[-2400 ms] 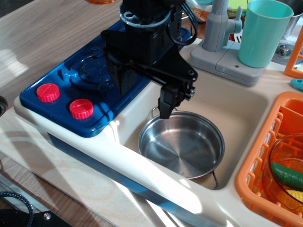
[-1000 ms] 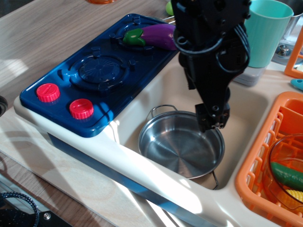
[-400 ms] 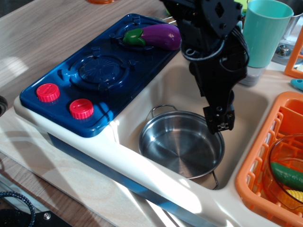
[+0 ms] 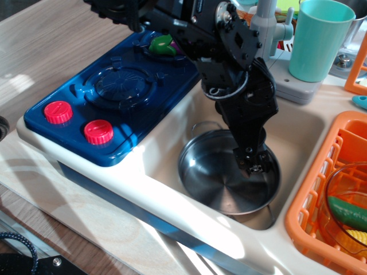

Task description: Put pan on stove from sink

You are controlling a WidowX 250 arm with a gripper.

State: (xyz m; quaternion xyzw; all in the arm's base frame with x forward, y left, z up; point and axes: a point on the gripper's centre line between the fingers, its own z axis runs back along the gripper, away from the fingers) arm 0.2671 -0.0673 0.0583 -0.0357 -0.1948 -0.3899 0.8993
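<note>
well, shiny round pan (image 4: pixel 221 183) sits in sink (image 4: pixel 298 137); jaws' state unclear.

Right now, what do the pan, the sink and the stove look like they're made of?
Pan: apparently polished steel, given its mirror-like grey sheen and faint concentric rings. Sink: looks like cream moulded plastic, smooth with soft highlights. Stove: glossy dark blue plastic, burners moulded in, red ribbed knobs.
</note>
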